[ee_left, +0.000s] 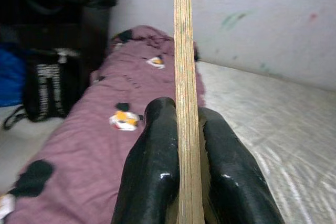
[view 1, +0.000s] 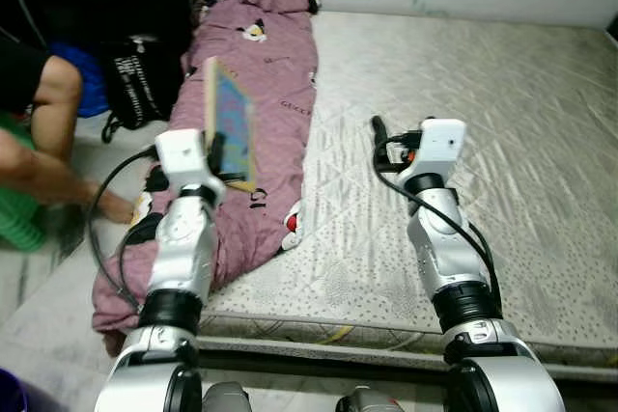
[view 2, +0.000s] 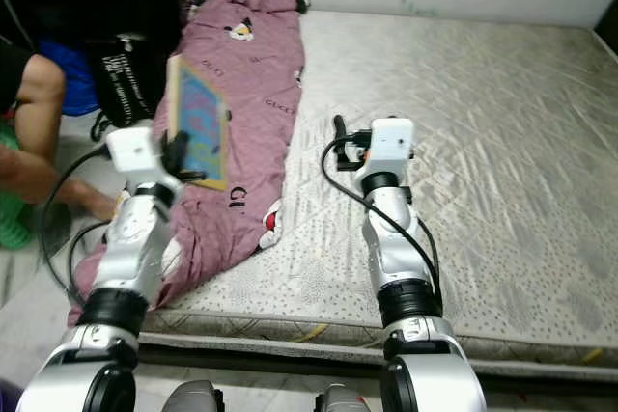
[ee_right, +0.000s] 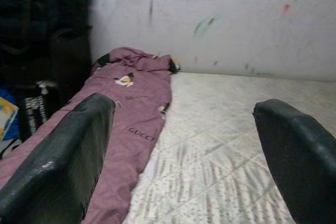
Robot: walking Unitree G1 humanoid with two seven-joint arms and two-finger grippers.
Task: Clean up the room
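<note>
left wrist view — left gripper (ee_left: pixel 188 150) clamps thin board (ee_left: pixel 185 77) upright.

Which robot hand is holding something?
The left end effector: its black fingers are clamped on the edge of a thin colourful board above the purple blanket. The right end effector is open and empty.

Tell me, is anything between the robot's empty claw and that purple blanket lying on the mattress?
Nothing visible. The right gripper hangs open above the bare mattress, with open quilted surface between it and the purple blanket. The left gripper is shut on a thin board over the blanket.
</note>
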